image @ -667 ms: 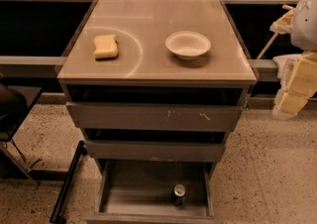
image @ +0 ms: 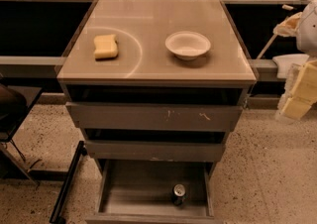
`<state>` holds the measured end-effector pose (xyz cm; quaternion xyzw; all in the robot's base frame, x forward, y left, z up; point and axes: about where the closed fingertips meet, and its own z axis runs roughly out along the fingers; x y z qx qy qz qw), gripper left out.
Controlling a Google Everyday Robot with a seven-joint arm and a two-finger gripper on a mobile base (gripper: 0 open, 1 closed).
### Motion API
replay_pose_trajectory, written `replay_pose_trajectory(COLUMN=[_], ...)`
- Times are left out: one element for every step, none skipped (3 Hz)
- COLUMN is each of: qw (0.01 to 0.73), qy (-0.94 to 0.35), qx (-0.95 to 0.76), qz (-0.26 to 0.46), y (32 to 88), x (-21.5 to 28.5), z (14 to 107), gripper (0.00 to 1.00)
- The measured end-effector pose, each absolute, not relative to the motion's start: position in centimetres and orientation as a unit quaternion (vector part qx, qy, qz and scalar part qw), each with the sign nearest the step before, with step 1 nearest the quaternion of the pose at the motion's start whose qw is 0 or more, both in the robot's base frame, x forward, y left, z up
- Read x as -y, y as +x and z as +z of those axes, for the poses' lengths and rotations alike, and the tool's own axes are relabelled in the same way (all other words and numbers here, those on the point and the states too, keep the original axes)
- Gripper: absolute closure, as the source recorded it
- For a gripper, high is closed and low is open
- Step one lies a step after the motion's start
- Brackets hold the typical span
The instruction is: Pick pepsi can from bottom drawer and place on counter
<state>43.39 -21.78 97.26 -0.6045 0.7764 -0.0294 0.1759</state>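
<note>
I see my gripper (image: 299, 94) far out at the right edge of the view. It hangs in the air beside the cabinet, higher than the counter top and well apart from the drawers. It looks pale yellow, with white arm parts above it. I cannot tell if it is wide or narrow, and it is not holding anything that I can see.

Going left from there, I come to the counter (image: 158, 67), a shiny beige square top with a pale curved mark. A white bowl (image: 187, 44) sits on its right side, open side up. A yellow sponge (image: 106, 46) lies flat on its left side, well apart from the bowl.

Under the top is a grey drawer face (image: 153, 117) with white scratches.

At the very bottom, the bottom drawer (image: 133, 191) is pulled out toward me. The pepsi can (image: 179, 194) stands in it, right of the middle and near the front wall. It stands straight up. Its long side runs up and down, and its shiny silver lid points up at the camera.

The cabinet stands on a speckled floor (image: 267, 168).
</note>
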Motion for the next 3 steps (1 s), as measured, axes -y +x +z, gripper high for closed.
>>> replay_pose_trajectory(qw=[0.21, 0.253, 0.306], qy=[-0.611, -0.598, -0.545], qx=[-0.764, -0.756, -0.758], qz=[0.007, 0.085, 0.185], y=[41.7, 39.9, 37.5], x=[21.9, 22.0, 21.3], z=[93.5, 84.7, 73.5], gripper=[0.0, 0.0, 0.0])
